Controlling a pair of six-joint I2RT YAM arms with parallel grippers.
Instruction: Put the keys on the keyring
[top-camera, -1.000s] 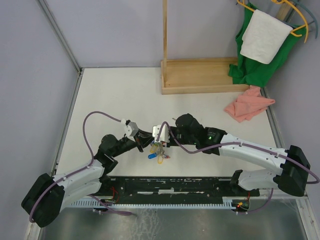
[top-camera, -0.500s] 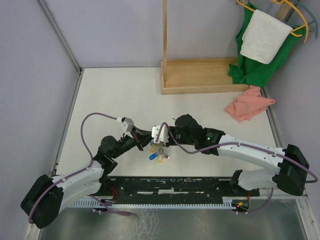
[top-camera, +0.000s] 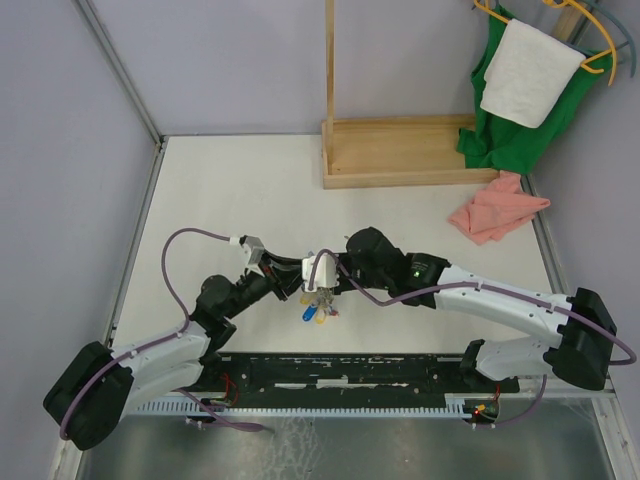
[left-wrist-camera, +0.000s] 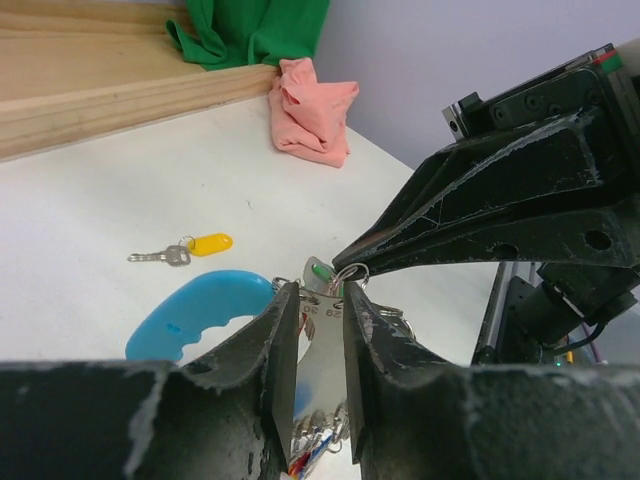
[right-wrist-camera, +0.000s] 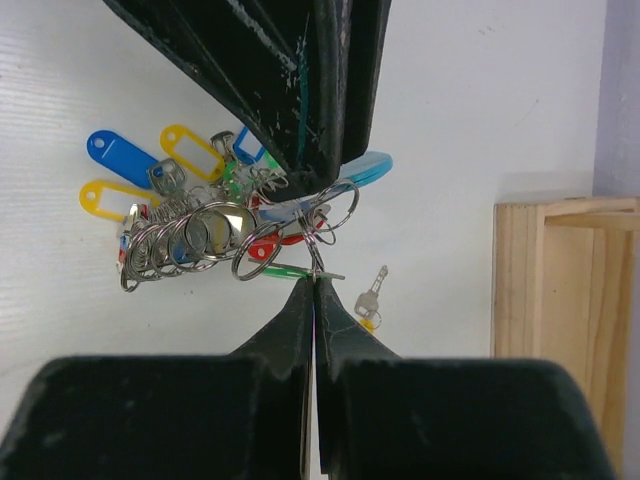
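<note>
The keyring is held up between both grippers at the table's near middle, and its tagged keys (top-camera: 315, 312) hang below. My left gripper (left-wrist-camera: 320, 295) is opening around the ring's grey metal plate (left-wrist-camera: 325, 345). The light-blue band (left-wrist-camera: 200, 300) curves off to the left. My right gripper (right-wrist-camera: 315, 278) is shut on a small wire ring carrying a green-tagged key (right-wrist-camera: 290, 270), right at the keyring's bunch of rings (right-wrist-camera: 190, 240). A loose silver key with a yellow tag (left-wrist-camera: 190, 248) lies on the table beyond; it also shows in the right wrist view (right-wrist-camera: 370, 295).
A wooden rack base (top-camera: 400, 150) stands at the back. A pink cloth (top-camera: 495, 210) lies to its right, with a green cloth and a white towel (top-camera: 525, 70) hanging above. A black rail (top-camera: 340, 370) runs along the near edge.
My left wrist has drawn slightly back and left, and the hanging keys have shifted a little. My left gripper has begun to open; my right keeps its hold at the same spot.
</note>
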